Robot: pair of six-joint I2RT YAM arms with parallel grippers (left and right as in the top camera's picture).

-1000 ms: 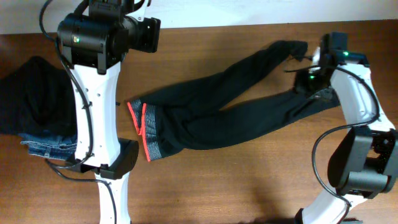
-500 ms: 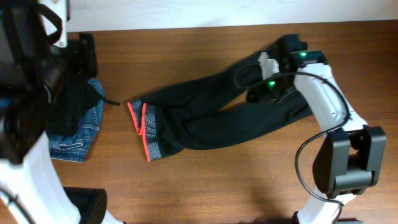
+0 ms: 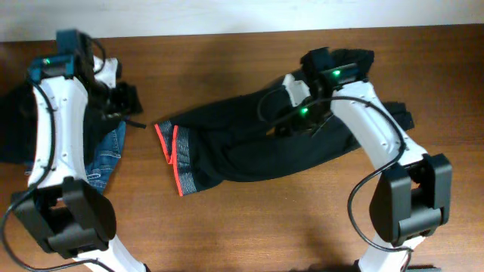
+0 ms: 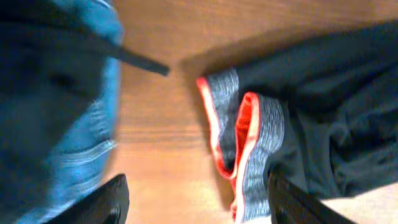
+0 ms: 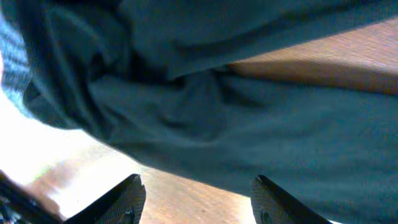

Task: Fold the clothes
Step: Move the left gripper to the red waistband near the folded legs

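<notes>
The black trousers (image 3: 242, 151) lie spread across the table's middle, with the red and grey waistband (image 3: 180, 159) at the left and both legs running up to the right. My right gripper (image 3: 283, 122) hangs open and empty over the legs. The right wrist view shows black cloth (image 5: 205, 106) just beyond the open fingers (image 5: 199, 205). My left gripper (image 3: 127, 102) is open and empty, left of the waistband. The left wrist view shows the waistband (image 4: 252, 143) ahead of the open fingers (image 4: 196, 205).
Blue denim jeans (image 3: 106, 155) and a bunched plain black garment (image 3: 15, 128) lie at the table's left edge, under my left arm. The jeans also show in the left wrist view (image 4: 68, 130), with a black cord (image 4: 140, 62) sticking out. Bare wood lies in front.
My left arm has swung from near the camera to the table's left side, over the jeans. My right arm has moved left from the leg ends to the middle of the legs.
</notes>
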